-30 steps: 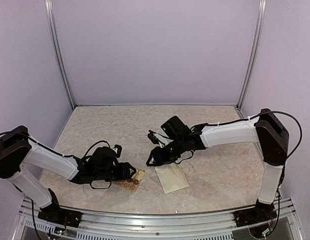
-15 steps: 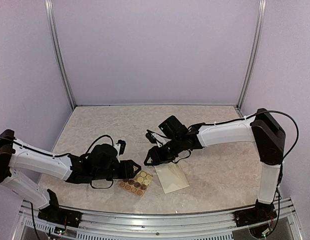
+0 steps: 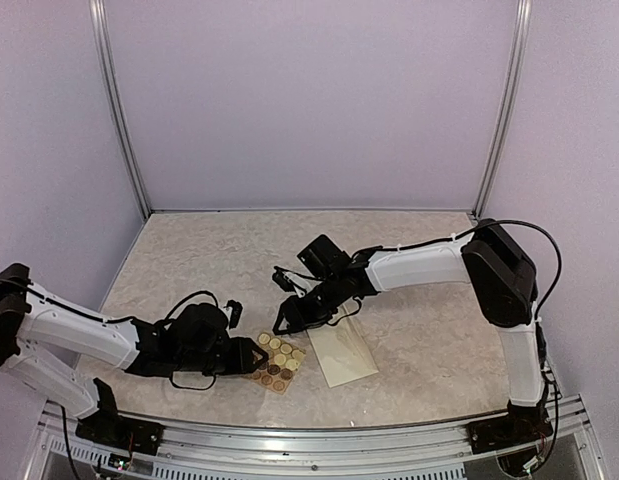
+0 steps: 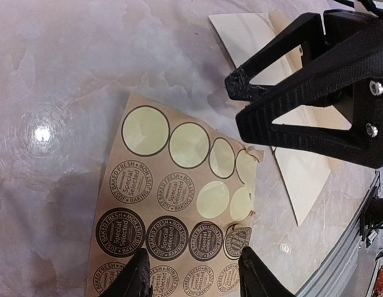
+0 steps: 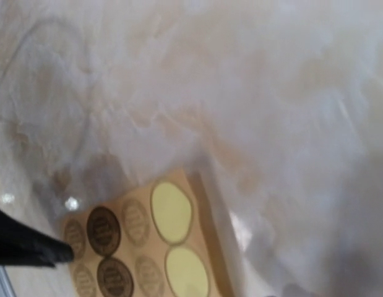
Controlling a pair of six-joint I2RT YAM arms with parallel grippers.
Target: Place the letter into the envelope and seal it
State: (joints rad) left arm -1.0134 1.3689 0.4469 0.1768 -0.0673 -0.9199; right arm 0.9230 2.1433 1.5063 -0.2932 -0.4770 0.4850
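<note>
The cream envelope (image 3: 344, 352) lies flat on the table, and its near corner shows in the left wrist view (image 4: 305, 176). The letter is out of view. Just left of the envelope lies a tan card of round stickers (image 3: 276, 360), some of its circles bare (image 4: 172, 204). My left gripper (image 3: 257, 352) is low over the card's near end, open, its fingertips (image 4: 137, 275) straddling a row of stickers. One sticker (image 4: 239, 240) at the card's edge is curled up. My right gripper (image 3: 282, 318) hovers over the card's far end. One of its fingers (image 4: 302, 127) shows side-on, so its opening is unclear.
The right wrist view is blurred and shows the sticker card (image 5: 148, 247) on the marble tabletop (image 3: 289, 250), without its own fingers. The metal rail (image 3: 309, 435) of the table's front edge runs in front of the card and envelope. Purple walls enclose the other sides.
My right gripper has moved left, off the envelope's corner to above the sticker card. My left gripper has moved slightly toward the table's front edge, still over the card, which shifted right, and its jaws have narrowed.
</note>
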